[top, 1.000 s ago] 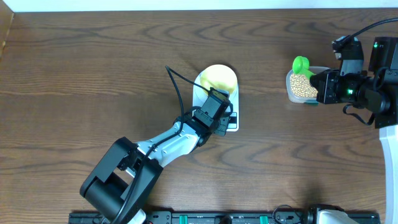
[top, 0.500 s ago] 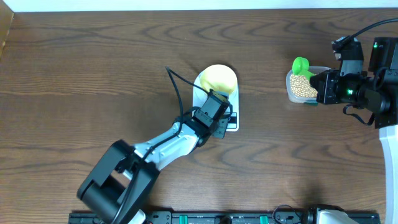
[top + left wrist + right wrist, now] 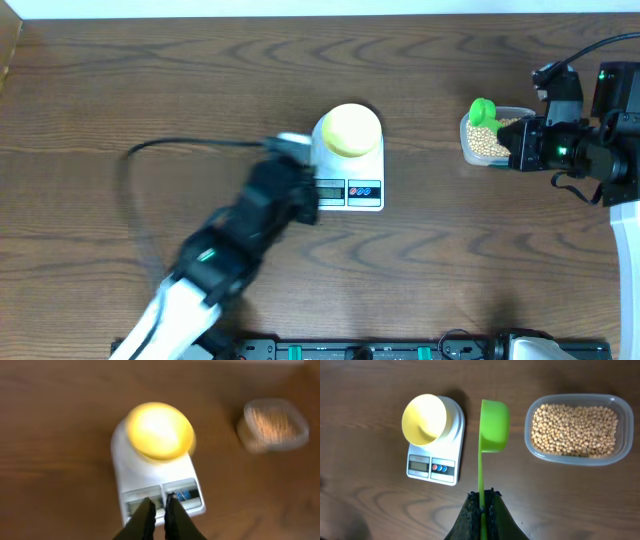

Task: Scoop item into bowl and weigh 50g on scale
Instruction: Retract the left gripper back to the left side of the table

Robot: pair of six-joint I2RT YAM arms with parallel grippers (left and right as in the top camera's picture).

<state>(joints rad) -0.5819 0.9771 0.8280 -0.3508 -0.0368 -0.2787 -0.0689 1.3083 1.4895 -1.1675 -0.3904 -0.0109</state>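
The beans point(image 3: 575, 430) lie in a clear plastic tub point(image 3: 577, 460) at the right end of the dark wooden surface point(image 3: 120, 80). They are small, round and tan, packed in an even layer that covers the tub floor from wall to wall. In the right wrist view the tub's long axis runs left to right, crosswise to the handle of the green scoop point(image 3: 493, 425). The handle points straight out from the right claw point(image 3: 481, 495), which is clamped on its near end. The scoop's cup looks empty and sits just left of the tub's left wall, so the beans lie ahead of the claw and off to its right. The coming dip probably needs a sideways shift toward the tub and then a drop. How high the cup hangs above the surface cannot be told. Farther left in that view, well apart from the tub, the pale yellow bowl point(image 3: 424, 420) sits on the back half of the white scale point(image 3: 455, 425). Its inside is bare, and the display and the red and blue buttons face the robot. The right arm is plainly the nearer one to the beans. The left arm is blurred in the overhead view. The left claw point(image 3: 159, 505) is moving high above the table by the scale's left edge, fingers all but together and holding nothing.
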